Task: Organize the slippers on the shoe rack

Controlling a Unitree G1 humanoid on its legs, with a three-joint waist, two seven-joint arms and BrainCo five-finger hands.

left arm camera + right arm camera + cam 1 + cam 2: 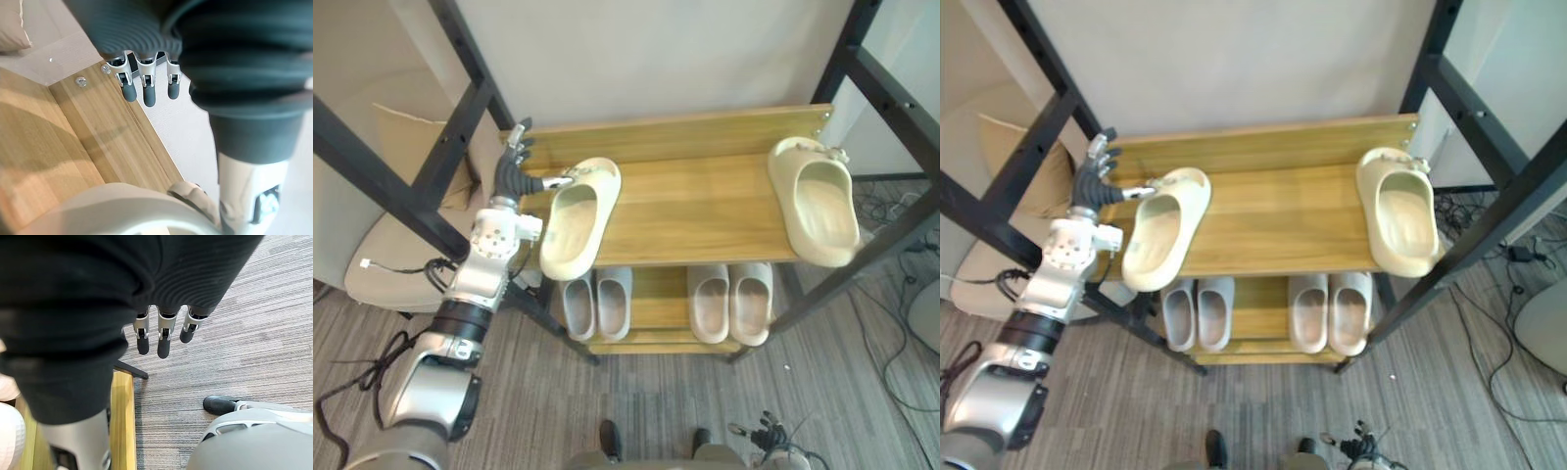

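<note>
Two cream slippers lie on the wooden top shelf of the shoe rack. The left slipper sits slanted at the shelf's left end, its front hanging over the edge. My left hand is beside its far end, open, fingers straight above the shelf's back board and thumb against the slipper's rim. The right slipper rests at the shelf's right end, also overhanging the front. My right hand hangs open over the floor near the rack's lower shelf.
On the lower shelf stand two pairs of pale slippers, one left and one right. Black metal frame bars cross on both sides of the rack. A beige cushioned chair is at the left. Cables lie on the floor at right.
</note>
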